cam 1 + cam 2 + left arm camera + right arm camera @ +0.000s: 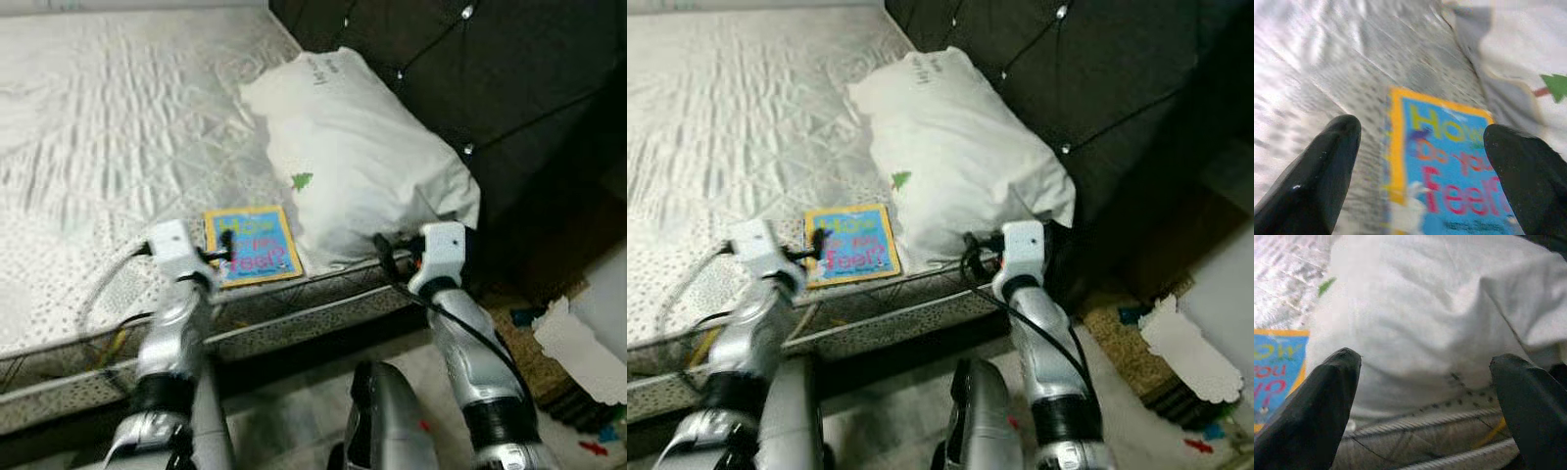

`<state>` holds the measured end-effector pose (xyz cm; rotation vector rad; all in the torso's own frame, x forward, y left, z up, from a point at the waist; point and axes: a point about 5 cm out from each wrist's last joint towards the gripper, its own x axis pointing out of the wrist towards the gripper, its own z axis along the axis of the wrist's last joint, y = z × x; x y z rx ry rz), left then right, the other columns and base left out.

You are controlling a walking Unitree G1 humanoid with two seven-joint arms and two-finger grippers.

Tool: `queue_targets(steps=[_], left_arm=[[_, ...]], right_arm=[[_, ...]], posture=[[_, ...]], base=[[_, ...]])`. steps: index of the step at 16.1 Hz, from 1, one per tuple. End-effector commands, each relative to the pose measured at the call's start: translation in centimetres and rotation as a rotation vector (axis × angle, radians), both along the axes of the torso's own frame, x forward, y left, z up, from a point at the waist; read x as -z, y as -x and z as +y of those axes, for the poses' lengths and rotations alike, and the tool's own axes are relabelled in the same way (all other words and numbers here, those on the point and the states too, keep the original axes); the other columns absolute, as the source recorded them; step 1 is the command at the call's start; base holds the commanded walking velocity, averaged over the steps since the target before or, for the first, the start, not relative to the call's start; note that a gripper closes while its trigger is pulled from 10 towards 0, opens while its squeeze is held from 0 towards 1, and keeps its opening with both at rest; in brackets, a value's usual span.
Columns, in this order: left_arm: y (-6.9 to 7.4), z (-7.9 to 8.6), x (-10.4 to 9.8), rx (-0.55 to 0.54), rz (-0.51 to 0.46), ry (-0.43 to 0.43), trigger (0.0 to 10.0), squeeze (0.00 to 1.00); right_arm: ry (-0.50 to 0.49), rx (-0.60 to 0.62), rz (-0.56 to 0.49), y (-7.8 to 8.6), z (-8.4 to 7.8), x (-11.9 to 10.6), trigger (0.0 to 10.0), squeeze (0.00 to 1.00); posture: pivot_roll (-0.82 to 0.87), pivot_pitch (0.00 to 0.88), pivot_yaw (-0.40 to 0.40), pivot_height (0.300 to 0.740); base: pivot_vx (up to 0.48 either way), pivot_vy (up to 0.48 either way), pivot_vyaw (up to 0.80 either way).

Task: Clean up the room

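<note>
Head views, left to right. The bed, covered with a quilted white sheet, occupies the upper left and centre of the frame; its near edge runs across the lower third. The left gripper is raised at lower left, at the near edge of the bed, and is directed at the book, which lies flat on the bed at lower centre, close to the edge. In the left wrist view the jaws are seen spread wide, one finger on either side of the book's cover; no contact is visible. This placement is judged to be a lining-up for a grasp of the book as the item to be tidied. The book is thin and square, with a yellow border, a blue cover and large coloured letters, "How do you feel?". Its right edge lies just beside, perhaps touching, the pillow, a white, creased cushion with a small green tree mark, leaned against the dark tufted headboard at upper right. The right gripper is held at lower right centre before the pillow's lower edge, jaws likewise wide and empty. Scattered items are seen on the floor at lower right.
</note>
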<state>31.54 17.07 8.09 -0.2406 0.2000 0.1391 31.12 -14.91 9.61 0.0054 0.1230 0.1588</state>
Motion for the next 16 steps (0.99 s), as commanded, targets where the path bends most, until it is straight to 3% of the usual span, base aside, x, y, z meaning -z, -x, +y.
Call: queue_targets(steps=[1,2,5,6,8,10,14,16], left_arm=[[1.1,0.7,-0.5,-0.021,0.012,-0.121,10.0,1.00],[1.8,1.4,-0.8,-0.037,0.011,-0.198,10.0,1.00],[2.3,2.3,-2.0,-0.093,-0.027,-0.315,10.0,1.00],[2.2,2.3,-2.9,-0.109,-0.061,-0.361,10.0,0.00],[2.0,1.9,-4.2,-0.119,-0.117,-0.390,10.0,0.00],[1.8,1.5,-4.6,-0.046,-0.185,-0.343,10.0,0.00],[1.1,-1.1,-4.0,0.062,-0.180,-0.358,10.0,0.00],[0.9,-1.9,-4.1,0.118,-0.197,-0.351,10.0,0.00]], right_arm=[[-0.025,0.002,-0.023,-0.5,-0.1,-0.5,10.0,0.04],[-0.026,-0.015,-0.035,-0.8,0.2,-0.6,10.0,0.00],[-0.070,-0.042,-0.044,-1.7,1.2,-1.1,10.0,0.00],[-0.105,-0.048,-0.042,-1.9,1.9,-1.1,10.0,0.00],[-0.103,-0.012,-0.072,-2.0,1.8,-1.3,10.0,0.00],[-0.101,0.013,-0.089,-2.0,1.0,-1.8,10.0,0.00],[-0.158,0.080,-0.189,-1.3,-2.2,-4.0,10.0,0.00],[-0.194,0.096,-0.250,-1.2,-2.3,-6.1,10.0,0.00]], posture=[[0.05,0.000,-0.066,0.541],[0.06,0.000,-0.064,0.541],[0.09,0.000,-0.063,0.541],[0.10,0.000,-0.046,0.541],[0.08,0.000,-0.026,0.541],[0.04,0.000,0.003,0.541],[-0.03,0.000,0.037,0.545],[-0.03,0.000,0.050,0.570]], base=[[0.000,0.000,0.00],[0.000,0.000,0.00],[0.000,0.000,0.00],[0.000,0.000,0.00],[0.000,0.000,0.00],[0.000,0.000,0.00],[0.000,0.000,0.00],[0.000,0.000,0.00]])
